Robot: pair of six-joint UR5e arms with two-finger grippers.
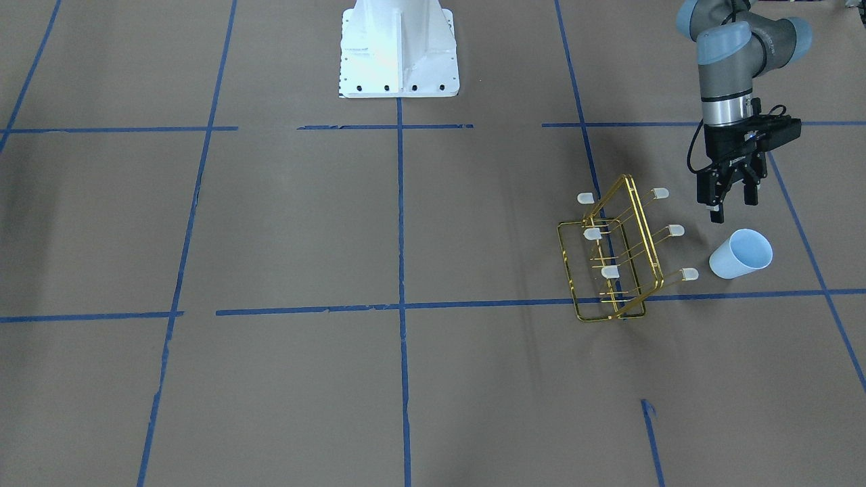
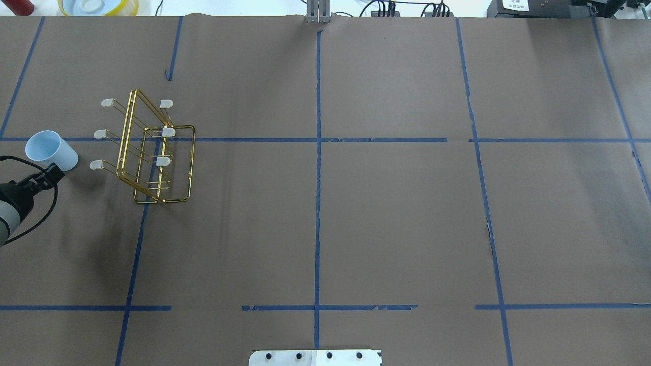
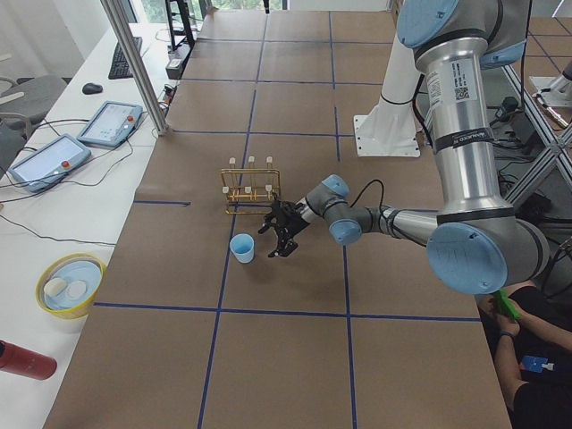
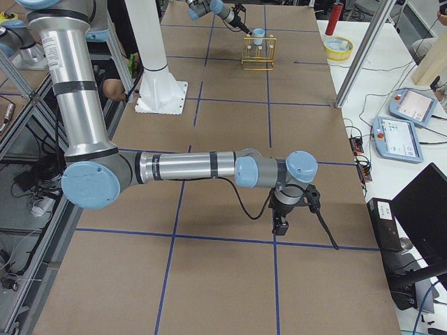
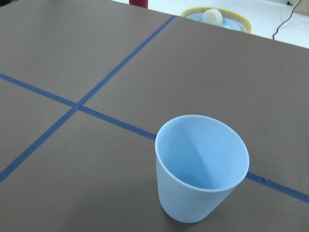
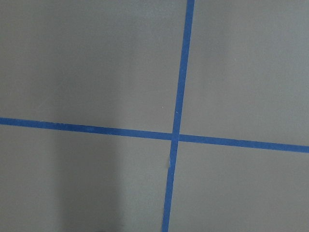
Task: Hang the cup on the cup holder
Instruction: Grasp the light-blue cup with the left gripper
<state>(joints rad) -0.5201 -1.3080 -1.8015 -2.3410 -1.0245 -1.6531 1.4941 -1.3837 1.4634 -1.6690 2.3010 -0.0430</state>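
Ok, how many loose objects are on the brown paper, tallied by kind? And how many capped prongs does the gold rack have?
cup: 1
cup holder: 1
Total: 2 loose objects
capped prongs on the cup holder: 6

Brown counter [image 2: 407,229] gridded with blue tape [image 2: 318,203]; beside it a white desk [image 3: 54,214] bearing two tablets [image 3: 109,122] and a yellow bowl [image 3: 70,284].

Brown paper [image 2: 396,218] covers the table, and blue tape lines [image 2: 318,203] divide it into squares. On the white side bench [image 3: 54,214] are a yellow bowl [image 2: 129,7] (some pale round pieces inside), a red bottle [image 3: 22,360], two touchscreen pendants [image 3: 111,122], a keyboard [image 3: 119,55] and a mouse [image 3: 89,88].
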